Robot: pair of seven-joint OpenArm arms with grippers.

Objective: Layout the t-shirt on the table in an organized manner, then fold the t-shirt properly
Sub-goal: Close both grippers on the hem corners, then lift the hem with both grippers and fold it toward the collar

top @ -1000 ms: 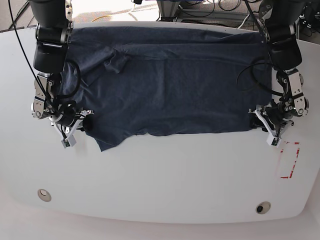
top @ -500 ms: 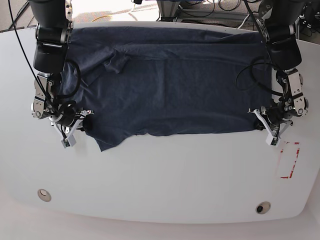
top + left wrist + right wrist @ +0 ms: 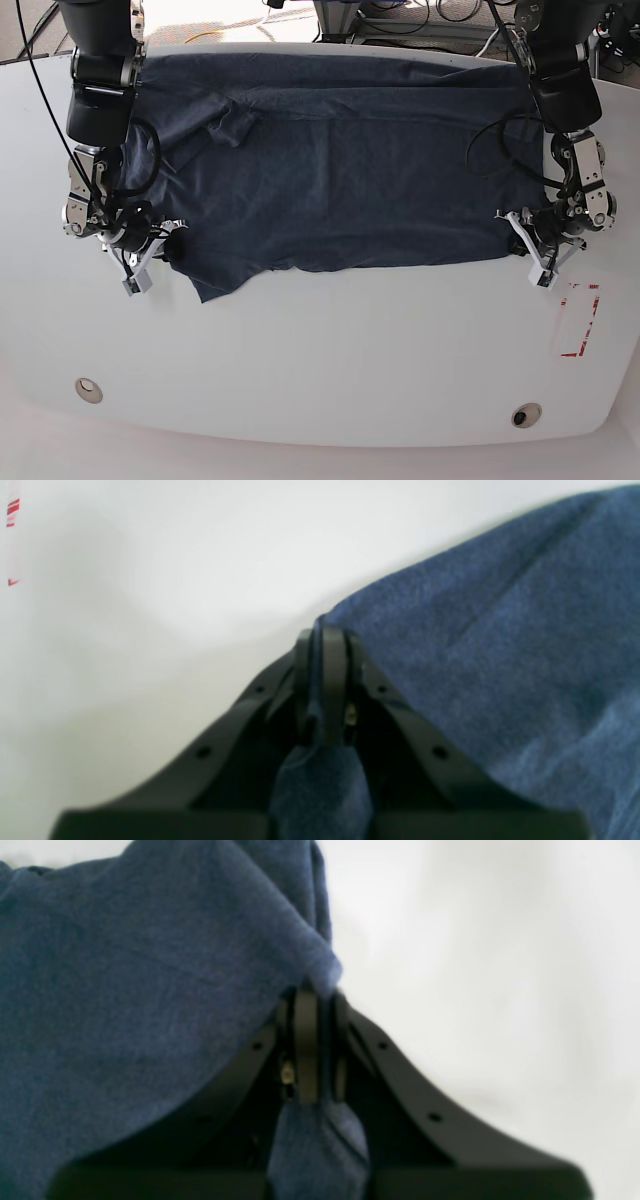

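Pinching t-shirt [image 3: 340,160] corners: left hand [image 3: 322,645], right hand [image 3: 312,1000] closed; all views show table [image 3: 330,350].

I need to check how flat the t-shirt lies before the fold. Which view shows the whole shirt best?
The base view: the whole t-shirt is spread on the table, its near hem uneven. The wrist views show of it only corners pinched in the left gripper and right gripper.
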